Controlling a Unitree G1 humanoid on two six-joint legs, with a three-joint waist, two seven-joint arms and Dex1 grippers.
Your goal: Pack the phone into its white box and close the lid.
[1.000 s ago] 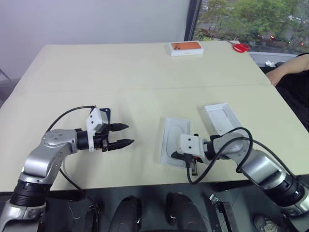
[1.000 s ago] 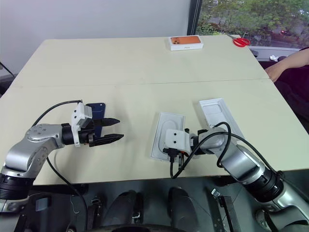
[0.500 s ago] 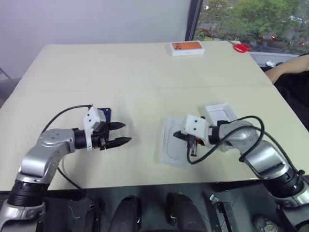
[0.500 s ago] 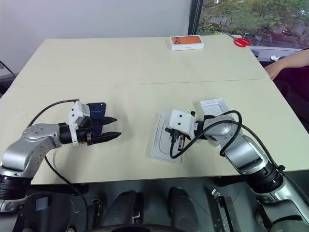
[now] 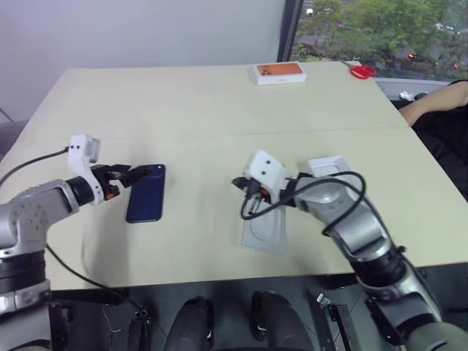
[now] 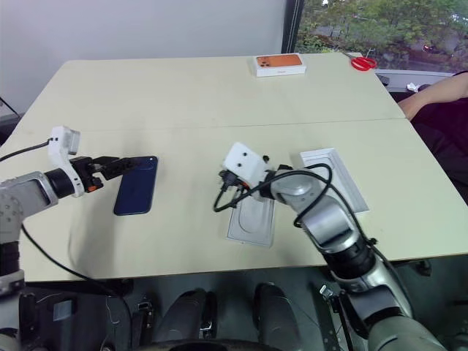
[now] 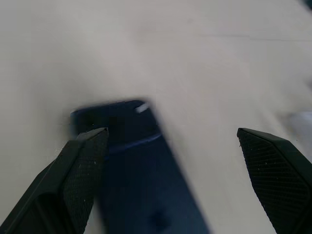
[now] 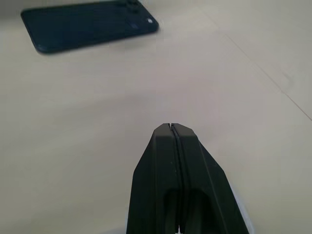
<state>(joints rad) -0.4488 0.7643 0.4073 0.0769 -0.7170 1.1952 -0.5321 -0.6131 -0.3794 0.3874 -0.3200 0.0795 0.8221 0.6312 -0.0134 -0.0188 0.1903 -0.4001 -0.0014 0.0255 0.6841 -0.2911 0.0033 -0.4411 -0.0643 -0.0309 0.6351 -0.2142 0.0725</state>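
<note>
Phone [image 5: 145, 193] flat on table [image 5: 219, 110], back up, at 9 o'clock from box [image 5: 265, 228]. L gripper [image 5: 139, 174] fingers wide, tips over phone's far end, not gripping it. R gripper [image 5: 246, 210] fingers pressed together, holding nothing, above box's far-left edge, pointing toward phone. Box open, nothing inside. Lid [image 5: 333, 174] inside-up at 2 o'clock from box, just beside it. Orange box [image 5: 278, 72] far at 12 o'clock.
</note>
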